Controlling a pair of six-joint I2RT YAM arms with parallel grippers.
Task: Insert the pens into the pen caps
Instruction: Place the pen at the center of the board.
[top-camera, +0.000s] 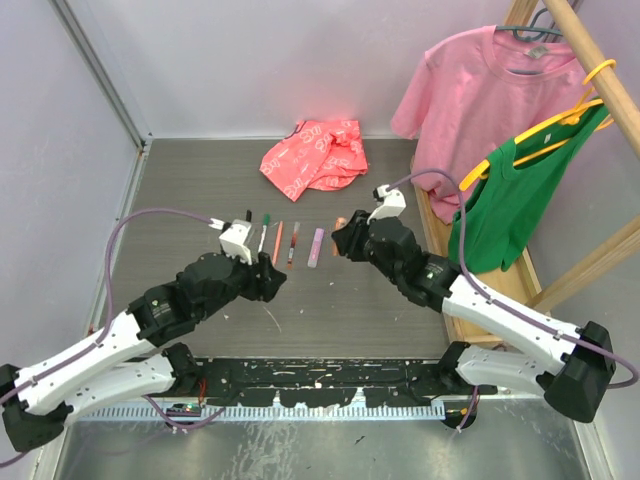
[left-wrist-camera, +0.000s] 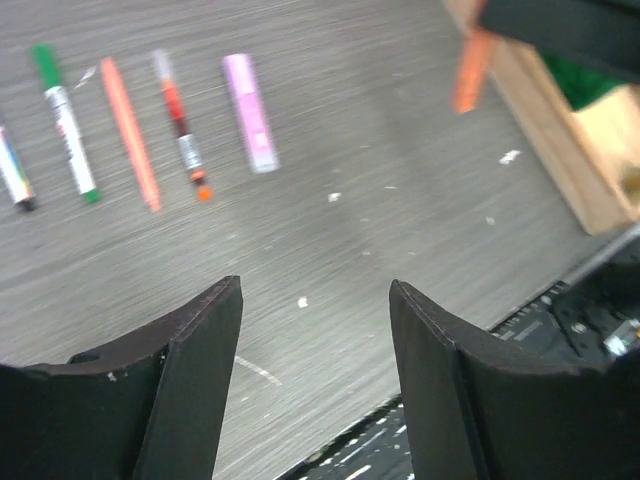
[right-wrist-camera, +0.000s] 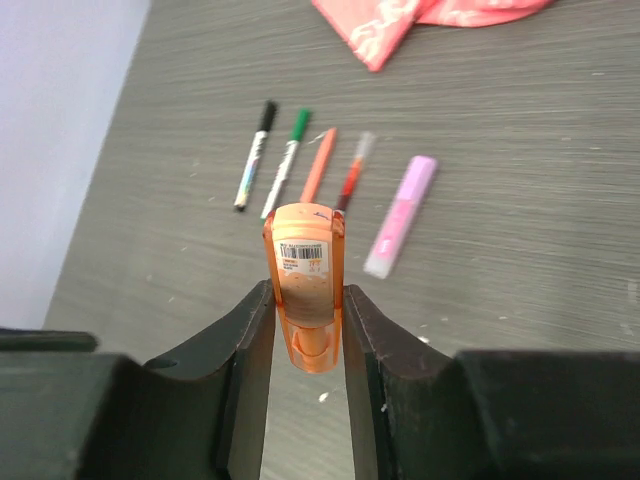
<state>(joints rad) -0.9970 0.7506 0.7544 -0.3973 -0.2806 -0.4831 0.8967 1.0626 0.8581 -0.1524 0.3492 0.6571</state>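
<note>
My right gripper (right-wrist-camera: 305, 292) is shut on the short orange highlighter (right-wrist-camera: 303, 270), held above the table; a translucent orange cap covers its near end. Five pens lie in a row. They are a white marker with a black cap (right-wrist-camera: 254, 155), a white marker with a green cap (right-wrist-camera: 286, 165), a salmon-orange pen (right-wrist-camera: 319, 165), a dark red pen (right-wrist-camera: 353, 172) and a pink highlighter (right-wrist-camera: 400, 215). My left gripper (left-wrist-camera: 315, 290) hovers open over bare table just near of the row (top-camera: 290, 243), nothing between its fingers. The held orange highlighter (left-wrist-camera: 470, 70) shows blurred at the left wrist view's upper right.
A red patterned cloth (top-camera: 315, 155) lies at the back of the table. A wooden rack (top-camera: 500, 285) stands at the right with a pink T-shirt (top-camera: 470, 90) and a green shirt (top-camera: 520, 190). Small white scraps (left-wrist-camera: 510, 156) dot the table. A black rail (top-camera: 320, 385) runs along the near edge.
</note>
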